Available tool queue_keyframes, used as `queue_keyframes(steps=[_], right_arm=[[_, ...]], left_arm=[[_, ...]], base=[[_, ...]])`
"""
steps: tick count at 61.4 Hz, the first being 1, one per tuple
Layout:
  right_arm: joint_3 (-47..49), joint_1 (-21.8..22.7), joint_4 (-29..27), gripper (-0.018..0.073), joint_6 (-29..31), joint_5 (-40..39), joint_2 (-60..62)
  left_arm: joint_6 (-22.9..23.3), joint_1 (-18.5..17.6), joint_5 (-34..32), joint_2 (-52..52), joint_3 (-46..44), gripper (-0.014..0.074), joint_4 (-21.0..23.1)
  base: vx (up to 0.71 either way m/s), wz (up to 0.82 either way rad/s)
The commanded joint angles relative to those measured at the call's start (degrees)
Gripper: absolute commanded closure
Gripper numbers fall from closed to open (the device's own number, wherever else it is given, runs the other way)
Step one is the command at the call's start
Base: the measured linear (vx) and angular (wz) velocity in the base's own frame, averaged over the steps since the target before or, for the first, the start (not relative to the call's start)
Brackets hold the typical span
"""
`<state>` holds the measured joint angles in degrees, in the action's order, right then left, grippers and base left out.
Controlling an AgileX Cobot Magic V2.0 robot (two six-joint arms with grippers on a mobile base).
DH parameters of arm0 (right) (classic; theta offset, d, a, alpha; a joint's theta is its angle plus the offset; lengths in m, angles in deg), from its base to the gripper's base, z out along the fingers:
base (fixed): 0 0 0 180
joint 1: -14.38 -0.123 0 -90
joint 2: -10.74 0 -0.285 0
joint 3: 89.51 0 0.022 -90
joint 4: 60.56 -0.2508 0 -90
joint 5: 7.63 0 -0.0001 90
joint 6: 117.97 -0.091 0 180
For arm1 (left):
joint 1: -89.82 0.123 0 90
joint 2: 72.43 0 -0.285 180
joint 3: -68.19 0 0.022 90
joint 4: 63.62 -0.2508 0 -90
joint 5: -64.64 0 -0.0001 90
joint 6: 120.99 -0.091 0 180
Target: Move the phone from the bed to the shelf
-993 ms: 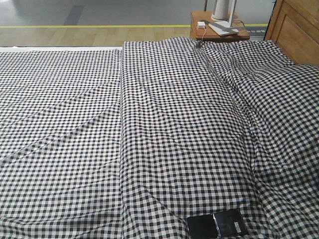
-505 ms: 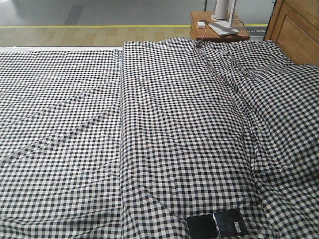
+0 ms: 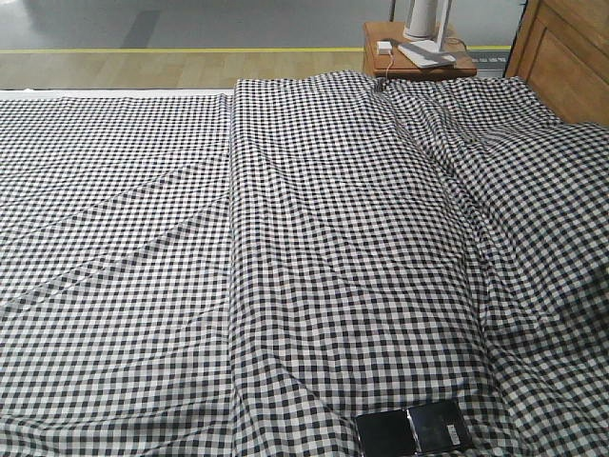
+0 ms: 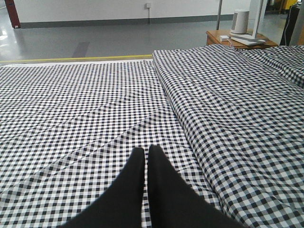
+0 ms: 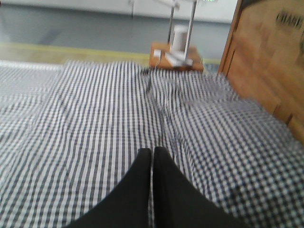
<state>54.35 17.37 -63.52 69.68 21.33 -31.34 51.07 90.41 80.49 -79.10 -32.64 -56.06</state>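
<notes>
The phone [image 3: 415,429], a glossy black slab with a seam across its middle, lies flat on the checked bed [image 3: 304,248] at the bottom edge of the front view, right of centre. Neither gripper shows in that view. In the left wrist view my left gripper [image 4: 146,151] hovers over the cloth with its black fingers pressed together and nothing between them. My right gripper [image 5: 153,151] is likewise shut and empty above the bed; that view is blurred. The phone shows in neither wrist view. The shelf is at the far edge of the bed.
A raised fold of the cover [image 3: 233,190] runs down the bed. A reddish shelf with a white device stands at the far edge. The orange-brown headboard [image 3: 566,57] rises at the right. Grey floor [image 3: 190,24] lies beyond.
</notes>
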Motion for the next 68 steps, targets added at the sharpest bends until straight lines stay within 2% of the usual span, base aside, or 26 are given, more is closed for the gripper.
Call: queue_keyframes(steps=[1, 6, 12, 26, 32, 43, 59, 68], right_arm=[[1.7, 0.3, 0.5, 0.0529, 0.5, -1.4, -2.5], [1.7, 0.3, 0.5, 0.0477, 0.5, -0.4, -3.8], [1.7, 0.3, 0.4, 0.0362, 0.5, 0.2, -4.4], [1.7, 0.3, 0.4, -0.0057, 0.1, 0.5, -4.4], [1.7, 0.3, 0.4, -0.0171, 0.1, 0.7, -4.4], [1.7, 0.3, 0.4, -0.0152, 0.1, 0.7, -4.4], [1.7, 0.3, 0.4, -0.0050, 0.1, 0.2, -4.4], [1.8, 0.3, 0.4, -0.0029, 0.2, 1.3, -4.4]], left_arm=[[0.2, -0.2, -4.2, 0.3, 0.1, 0.0596, 0.4], [0.2, -0.2, -4.2, 0.3, 0.1, 0.0596, 0.4], [0.2, -0.2, -4.2, 0.3, 0.1, 0.0596, 0.4], [0.2, -0.2, -4.2, 0.3, 0.1, 0.0596, 0.4], [0.2, -0.2, -4.2, 0.3, 0.1, 0.0596, 0.4], [0.2, -0.2, -4.2, 0.3, 0.1, 0.0596, 0.4], [0.2, -0.2, -4.2, 0.3, 0.1, 0.0596, 0.4], [0.2, -0.2, -4.2, 0.3, 0.1, 0.0596, 0.4]], base=[[0.00, 0.00], [0.00, 0.00], [0.00, 0.00], [0.00, 0.00], [0.00, 0.00], [0.00, 0.00], [0.00, 0.00], [0.00, 0.00]])
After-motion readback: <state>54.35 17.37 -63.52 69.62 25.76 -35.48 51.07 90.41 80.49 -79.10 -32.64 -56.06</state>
